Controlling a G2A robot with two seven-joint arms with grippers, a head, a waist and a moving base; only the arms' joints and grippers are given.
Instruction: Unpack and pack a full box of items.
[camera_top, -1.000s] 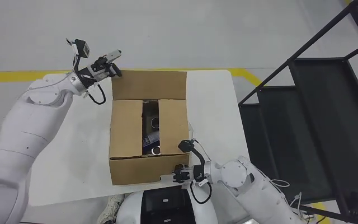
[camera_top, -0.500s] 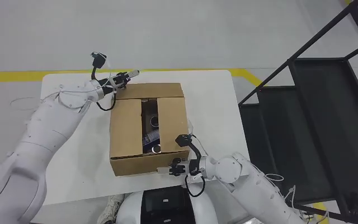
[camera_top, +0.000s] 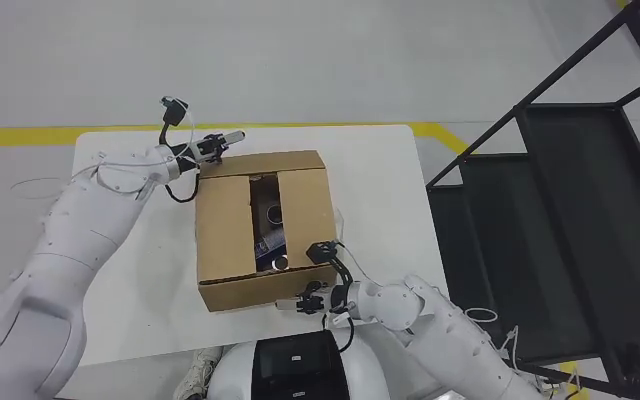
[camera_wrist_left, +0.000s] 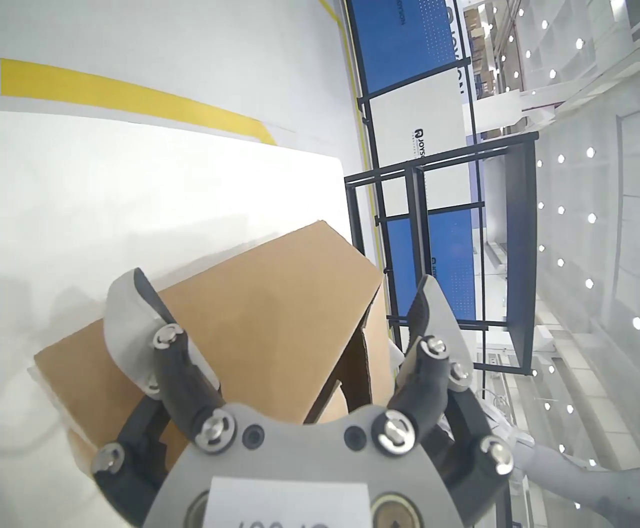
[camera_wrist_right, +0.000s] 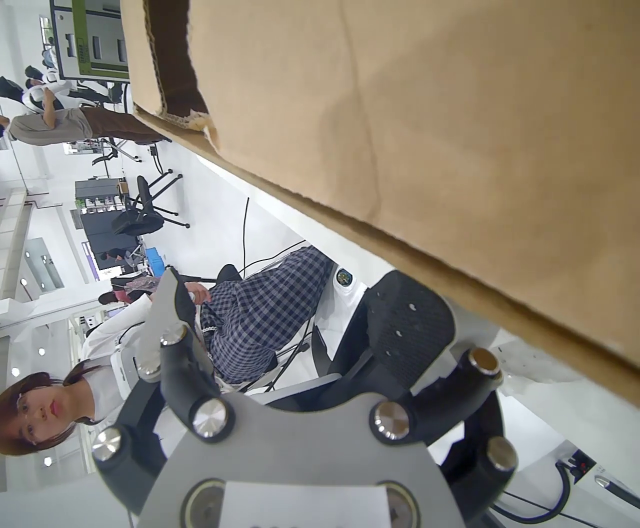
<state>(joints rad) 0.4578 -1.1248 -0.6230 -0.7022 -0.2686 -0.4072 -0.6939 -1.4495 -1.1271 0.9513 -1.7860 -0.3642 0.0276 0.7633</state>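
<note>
The box (camera_top: 250, 293) sits mid-frame on the white counter (camera_top: 380, 190) in the top view, its long axis running from the upper to the lower part of the picture. Its two side flaps (camera_top: 308, 215) lie folded inward with a slot between them along that axis, and dark items (camera_top: 272, 228) show through the slot.

The left gripper (camera_top: 232, 136) hangs at the box's upper-left corner. Its fingers (camera_wrist_left: 145, 310) are spread wide with nothing between them, and the cardboard of the far end is straight ahead of them.

The right gripper (camera_top: 296, 301) is at the opposite, lower end, just beside the near wall and toward its right corner. Its fingers (camera_wrist_right: 405, 315) are also apart and empty, and the cardboard edge passes just above one pad.

Each arm covers one short end, so the flap at the upper end looks like the left's to take and the lower end the right's.
</note>
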